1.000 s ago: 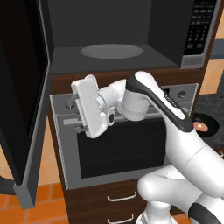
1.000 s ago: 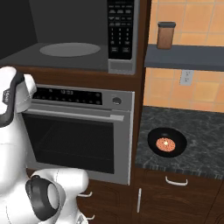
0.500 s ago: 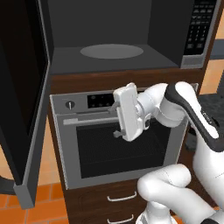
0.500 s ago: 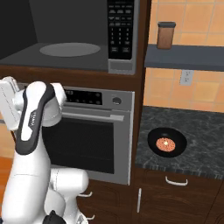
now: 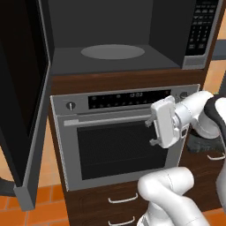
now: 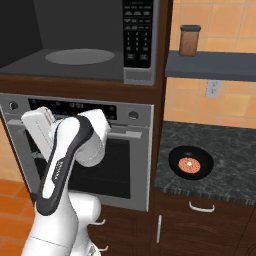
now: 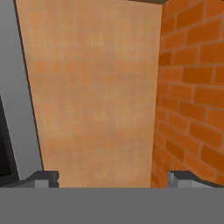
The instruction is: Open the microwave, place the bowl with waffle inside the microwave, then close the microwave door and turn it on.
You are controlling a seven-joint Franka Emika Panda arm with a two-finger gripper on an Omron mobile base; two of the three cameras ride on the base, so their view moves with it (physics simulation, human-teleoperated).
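While the gripper hangs spread and empty in front of the oven, the microwave stands above it with the microwave door swung open up and to its left. The bowl holding the waffle sits on the counter, well off to the gripper's right.

The white arm rises from the base, bends sharply at its elbow and reaches sideways at mid height. Its wrist is turned so that the flat hand faces to the robot's left. The gripper is empty, with its two small dark fingers spread wide (about as far apart as they go), nothing between them.
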